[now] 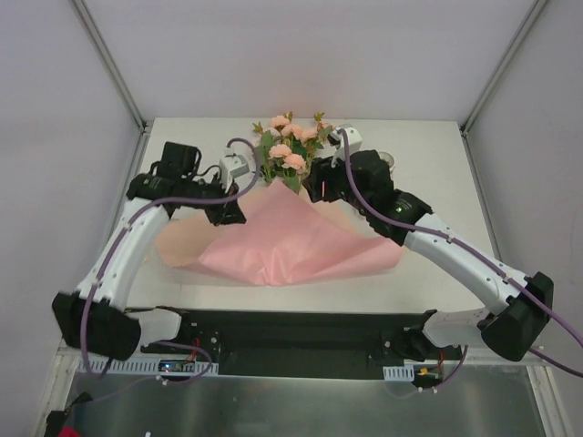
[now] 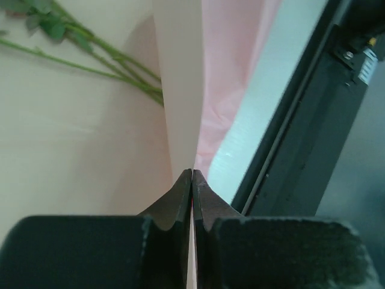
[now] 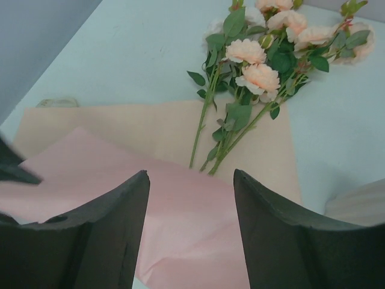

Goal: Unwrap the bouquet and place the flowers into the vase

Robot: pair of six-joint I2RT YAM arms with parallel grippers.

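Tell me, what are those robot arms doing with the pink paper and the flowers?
They are taking the wrapping off the flowers. The pink paper is partly lifted off the table, and the left gripper is shut, pinching one edge of it. The right gripper is open and holds nothing. It hovers above the paper, facing the flowers, which lie loose with their stems on the sheet.
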